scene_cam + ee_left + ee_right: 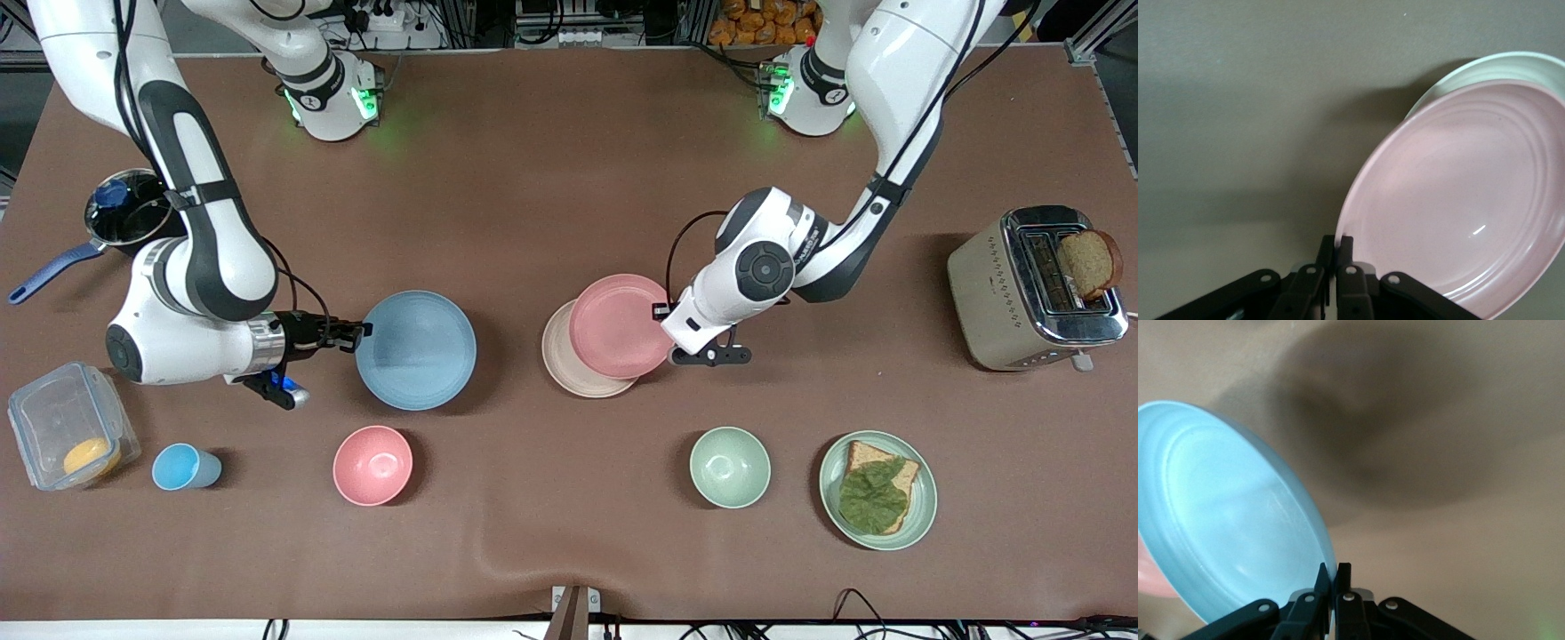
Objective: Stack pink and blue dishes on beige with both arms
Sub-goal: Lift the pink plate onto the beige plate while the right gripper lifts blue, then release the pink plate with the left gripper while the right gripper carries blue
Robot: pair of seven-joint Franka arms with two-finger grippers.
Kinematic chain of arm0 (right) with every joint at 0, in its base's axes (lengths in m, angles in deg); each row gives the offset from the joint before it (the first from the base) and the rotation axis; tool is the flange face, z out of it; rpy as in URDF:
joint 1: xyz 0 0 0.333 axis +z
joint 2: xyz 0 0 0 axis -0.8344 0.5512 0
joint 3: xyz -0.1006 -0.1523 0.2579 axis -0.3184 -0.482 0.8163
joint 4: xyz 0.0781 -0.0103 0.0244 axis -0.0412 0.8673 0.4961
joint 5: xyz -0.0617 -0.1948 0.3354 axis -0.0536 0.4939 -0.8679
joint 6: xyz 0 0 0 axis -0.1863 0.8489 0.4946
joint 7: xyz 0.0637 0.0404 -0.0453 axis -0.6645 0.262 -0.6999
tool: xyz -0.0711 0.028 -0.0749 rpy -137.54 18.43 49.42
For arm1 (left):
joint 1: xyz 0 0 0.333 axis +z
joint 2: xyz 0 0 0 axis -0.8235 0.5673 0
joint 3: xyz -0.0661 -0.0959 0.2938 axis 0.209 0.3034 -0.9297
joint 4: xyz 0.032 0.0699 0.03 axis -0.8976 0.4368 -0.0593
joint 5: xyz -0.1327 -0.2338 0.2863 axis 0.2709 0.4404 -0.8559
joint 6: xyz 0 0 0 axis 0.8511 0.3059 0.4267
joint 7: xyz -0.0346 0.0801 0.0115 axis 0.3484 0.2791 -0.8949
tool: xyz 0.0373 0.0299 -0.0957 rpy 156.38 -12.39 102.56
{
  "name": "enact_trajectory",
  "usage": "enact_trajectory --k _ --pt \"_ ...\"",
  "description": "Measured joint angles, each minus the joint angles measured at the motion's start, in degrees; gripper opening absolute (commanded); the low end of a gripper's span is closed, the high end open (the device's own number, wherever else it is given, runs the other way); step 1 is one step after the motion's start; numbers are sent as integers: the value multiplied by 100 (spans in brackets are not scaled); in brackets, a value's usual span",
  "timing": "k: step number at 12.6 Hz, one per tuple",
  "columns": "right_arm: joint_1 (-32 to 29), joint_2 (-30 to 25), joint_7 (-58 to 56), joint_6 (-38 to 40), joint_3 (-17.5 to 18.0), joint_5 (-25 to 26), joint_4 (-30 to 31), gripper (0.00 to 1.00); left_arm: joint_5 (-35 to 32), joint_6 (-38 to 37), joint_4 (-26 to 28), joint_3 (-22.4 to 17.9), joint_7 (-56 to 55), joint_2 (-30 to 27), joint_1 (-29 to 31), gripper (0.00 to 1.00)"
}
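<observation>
Progress: we judge the task partway; neither plate is stacked and released yet.
Pink plate: the pink plate (620, 326) hangs over the beige plate (562, 363), offset toward the left arm's end, so a crescent of beige shows on the side toward the right arm and the front camera.
Left claw: the left claw (669, 311) is clenched on the pink plate's rim at the edge toward the left arm's end; in the left wrist view its fingertips (1336, 248) pinch that rim, with the beige plate's edge showing past it.
Blue plate: the blue plate (416, 349) is well apart from the beige plate, toward the right arm's end of the worktop (569, 178).
Right claw: the right claw (363, 331) is clenched on the blue plate's rim; the right wrist view shows the plate tilted off the worktop.
Orientation: both plates are round, so we see no long axis; each faces hollow side up, tilted from its gripped edge.
Left to do: we reckon pink needs centring and releasing, then blue carried over onto it.
</observation>
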Motion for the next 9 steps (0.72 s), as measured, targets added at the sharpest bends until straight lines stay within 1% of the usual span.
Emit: enact_trajectory --k 3,9 --pt "132 -9 418 203 4 -224 0 0 0 80 28 1 0 165 -116 0" --pt "220 -183 586 907 -36 -220 3 0 0 282 33 -6 -58 234 -216 0"
